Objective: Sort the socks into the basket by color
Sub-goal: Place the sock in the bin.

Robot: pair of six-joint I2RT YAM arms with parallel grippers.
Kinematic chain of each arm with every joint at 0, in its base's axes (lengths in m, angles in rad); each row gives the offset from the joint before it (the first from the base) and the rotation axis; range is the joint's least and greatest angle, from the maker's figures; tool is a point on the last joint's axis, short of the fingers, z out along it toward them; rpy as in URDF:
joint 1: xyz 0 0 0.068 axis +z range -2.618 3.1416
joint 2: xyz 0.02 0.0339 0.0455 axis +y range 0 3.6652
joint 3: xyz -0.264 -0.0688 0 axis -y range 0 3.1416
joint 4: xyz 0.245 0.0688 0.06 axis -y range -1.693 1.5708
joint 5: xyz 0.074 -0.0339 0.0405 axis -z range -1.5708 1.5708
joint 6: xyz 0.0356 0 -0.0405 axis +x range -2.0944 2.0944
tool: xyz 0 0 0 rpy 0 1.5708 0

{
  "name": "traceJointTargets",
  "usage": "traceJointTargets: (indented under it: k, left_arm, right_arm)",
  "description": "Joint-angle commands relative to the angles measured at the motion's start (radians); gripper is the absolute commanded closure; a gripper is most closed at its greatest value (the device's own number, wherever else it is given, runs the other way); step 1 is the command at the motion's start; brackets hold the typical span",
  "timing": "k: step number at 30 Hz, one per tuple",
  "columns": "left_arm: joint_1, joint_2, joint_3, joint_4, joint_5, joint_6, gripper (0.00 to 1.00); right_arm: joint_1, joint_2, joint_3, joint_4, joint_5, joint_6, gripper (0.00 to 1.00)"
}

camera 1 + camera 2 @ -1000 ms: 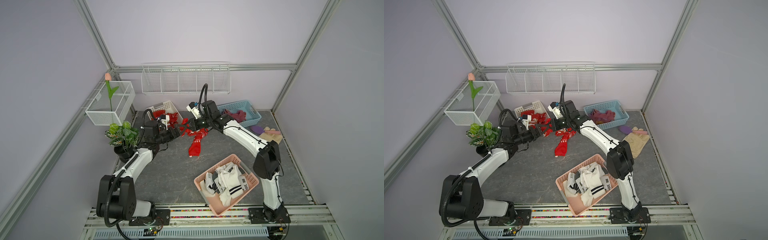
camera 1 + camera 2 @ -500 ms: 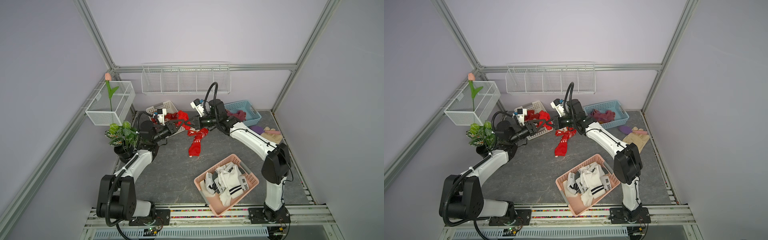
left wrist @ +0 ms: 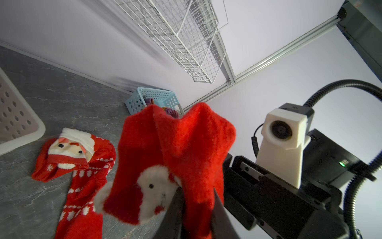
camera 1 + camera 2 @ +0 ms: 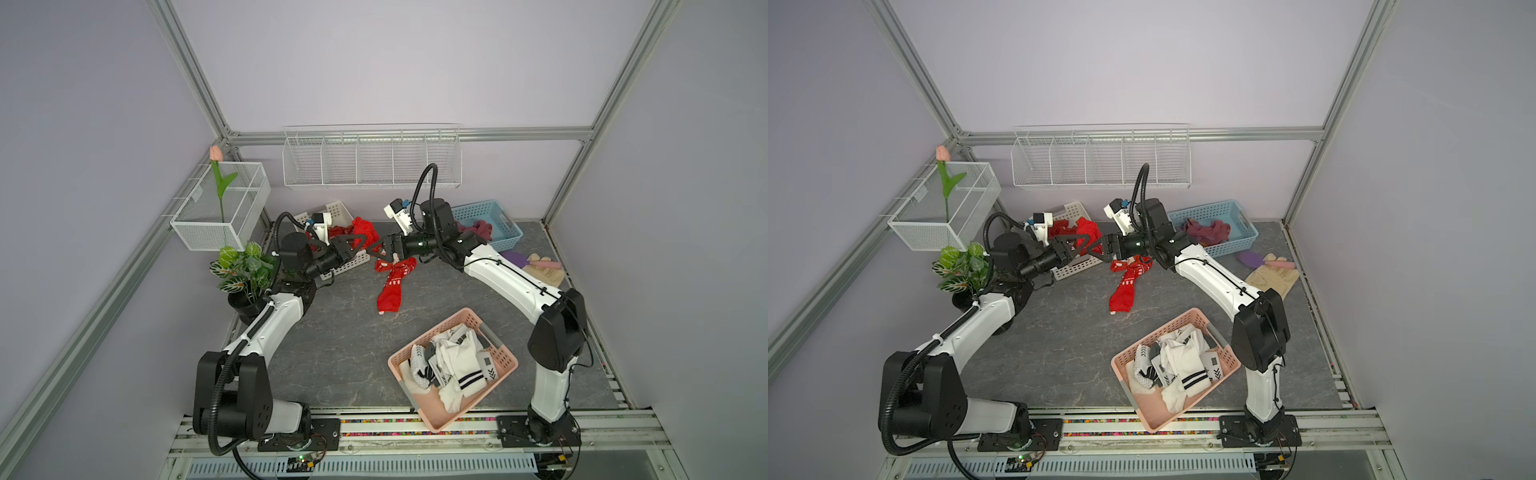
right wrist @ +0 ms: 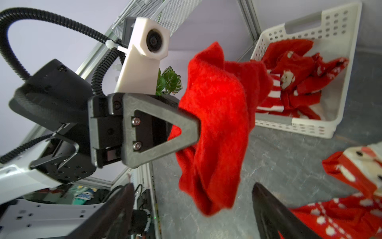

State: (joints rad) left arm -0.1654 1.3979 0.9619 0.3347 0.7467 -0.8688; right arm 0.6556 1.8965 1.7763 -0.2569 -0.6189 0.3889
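A red Santa sock (image 3: 186, 144) hangs in the air, pinched by my left gripper (image 3: 196, 192), which is shut on it. In both top views that sock (image 4: 365, 227) (image 4: 1088, 231) sits beside the white basket (image 4: 345, 208) of red socks. My right gripper (image 5: 192, 189) faces the left gripper (image 5: 196, 128) with its jaws wide open, and the sock's (image 5: 215, 115) loose end dangles in front of them. More red socks (image 4: 392, 282) lie on the table below. The pink basket (image 4: 457, 320) holds white socks. Maroon socks fill the blue basket (image 4: 498, 216).
A potted plant (image 4: 245, 266) stands behind the left arm, below a wire basket (image 4: 220, 208) with a tulip. A wire shelf (image 4: 370, 162) hangs on the back wall. Beige gloves (image 4: 544, 274) and a purple brush (image 4: 515, 259) lie at the right edge.
The right gripper rose from the sock pile with the red sock. The left gripper shut on it, and the right gripper has just opened and let it go.
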Motion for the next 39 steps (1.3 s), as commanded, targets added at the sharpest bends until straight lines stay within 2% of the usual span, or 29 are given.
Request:
traceJointTargets:
  k: [1,6,14,18,24,30,35,39]
  left_arm:
    - [0.005,0.022,0.087,-0.209,-0.113,0.109,1.00]
    - [0.010,0.147,0.263,-0.430,-0.237,0.265,1.00]
    - [0.020,0.468,0.596,-0.633,-0.420,0.449,1.00]
    - [0.021,0.603,0.711,-0.690,-0.491,0.509,1.00]
    - [0.023,0.782,0.862,-0.782,-0.526,0.544,1.00]
    - [0.023,0.867,0.945,-0.877,-0.557,0.563,1.00]
    - [0.023,0.868,0.941,-0.882,-0.548,0.573,0.85]
    - [0.023,0.827,0.909,-0.864,-0.533,0.578,0.59]
  right_arm:
    - [-0.025,-0.092,-0.047,-0.035,0.038,-0.026,0.11]
    - [-0.037,-0.140,-0.077,-0.111,0.081,-0.069,0.12]
    - [-0.042,-0.174,-0.129,-0.139,0.092,-0.088,0.12]
    - [-0.041,-0.170,-0.135,-0.159,0.106,-0.102,0.12]
    - [-0.043,-0.141,-0.132,-0.165,0.114,-0.104,0.11]
    - [-0.041,-0.083,-0.085,-0.198,0.133,-0.110,0.12]
    - [-0.039,-0.036,-0.037,-0.230,0.154,-0.115,0.12]
    - [-0.032,0.011,0.021,-0.282,0.183,-0.135,0.11]
